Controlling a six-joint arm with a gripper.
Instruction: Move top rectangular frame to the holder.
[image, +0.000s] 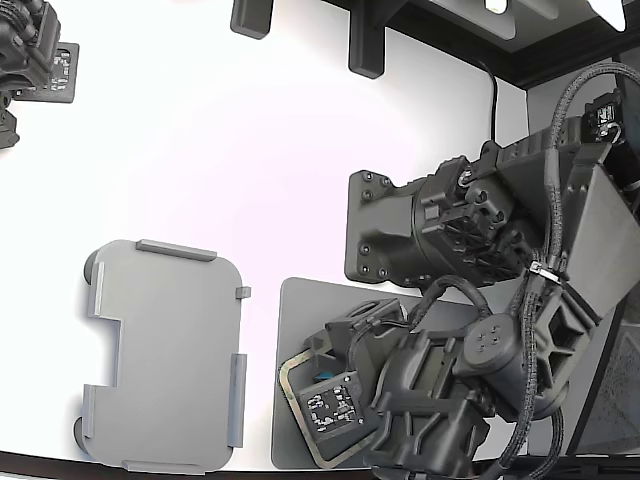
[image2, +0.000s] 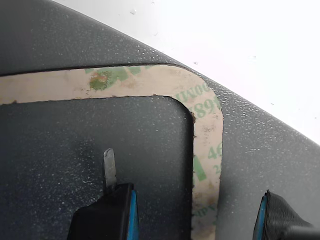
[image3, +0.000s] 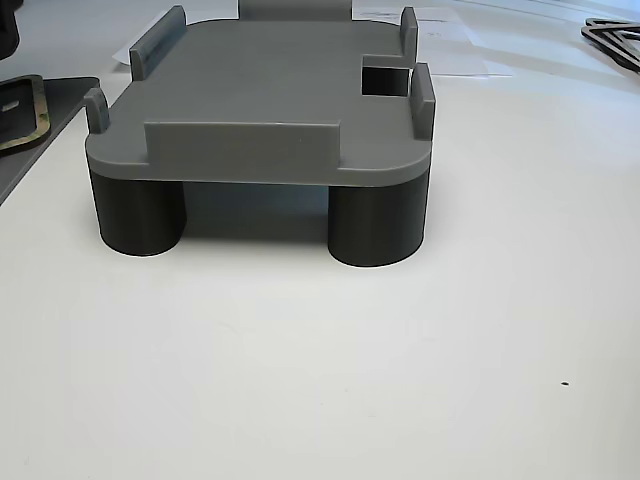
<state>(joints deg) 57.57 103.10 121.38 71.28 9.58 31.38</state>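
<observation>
We judged the task barely begun: our gripper (image2: 195, 212), jaws spread, straddled the top rectangular frame (image2: 207, 130) on the dark mat (image: 292, 310), the holder (image: 165, 350) at nine o'clock empty.

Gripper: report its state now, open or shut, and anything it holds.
Gripper: open, holding nothing; its two fingers straddle one side of the frame, which lies flat on the dark mat.

colours on the table

the top rectangular frame (image2: 207, 125) is tan-beige with green blotches and lettering. it lies on a speckled dark grey mat (image2: 260, 150). the holder (image: 165, 350) is light grey, its legs darker. the table (image: 250, 150) is white. the tool (image2: 195, 217) is black with blue pads.
</observation>
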